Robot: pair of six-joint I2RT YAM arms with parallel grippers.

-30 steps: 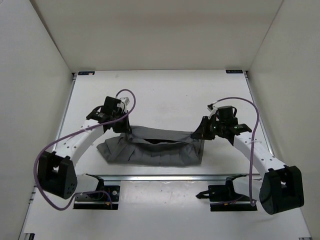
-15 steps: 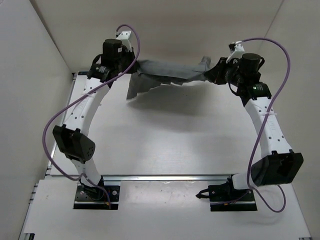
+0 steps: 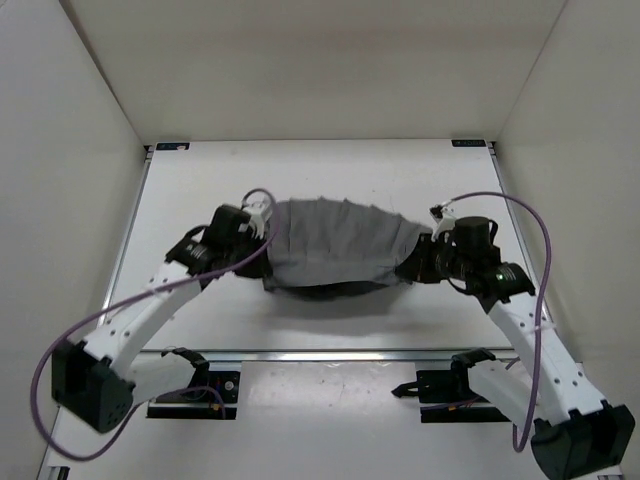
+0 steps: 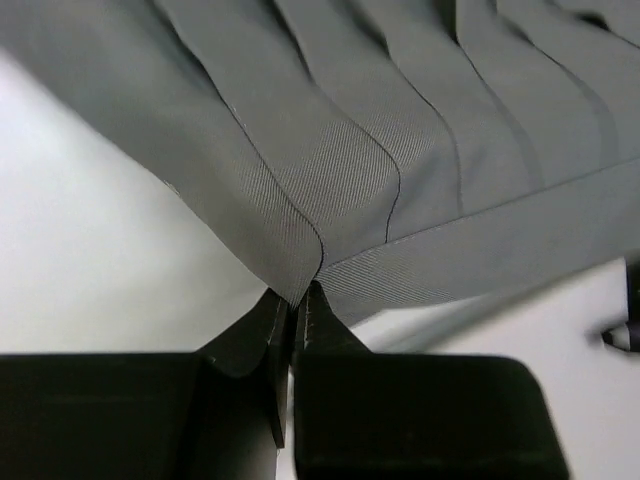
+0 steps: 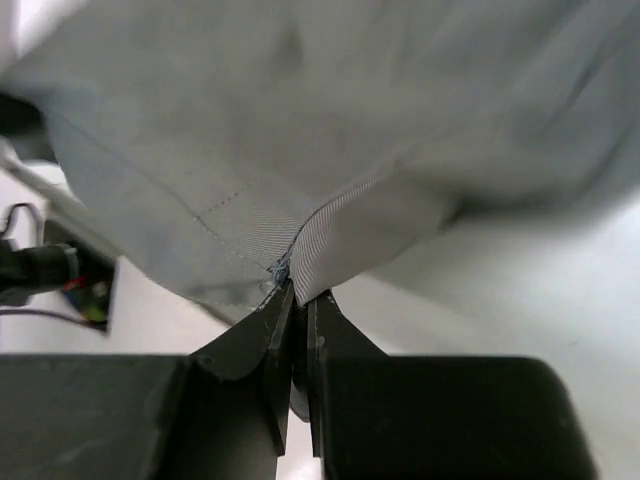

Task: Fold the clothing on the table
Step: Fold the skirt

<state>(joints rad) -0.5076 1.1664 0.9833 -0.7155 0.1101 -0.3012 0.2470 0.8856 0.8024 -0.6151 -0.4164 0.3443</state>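
Left gripper (image 4: 297, 305) and right gripper (image 5: 298, 298) each pinch a corner of the clothing (image 3: 335, 245). Soft, light, sags between them. Hem corners probably hold best.

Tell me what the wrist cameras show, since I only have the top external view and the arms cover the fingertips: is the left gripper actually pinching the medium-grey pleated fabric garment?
Observer: Yes. In the left wrist view the left gripper is shut on the medium-grey pleated fabric garment, at a corner where a pleat meets the hem band.
Operator: And the right side?
Observer: The right gripper is shut on the garment's edge too, right at a stitched seam.
Operator: Any fabric bunched up in either pinch?
Observer: No, each pinch takes only a thin edge, and the jaws nearly meet.
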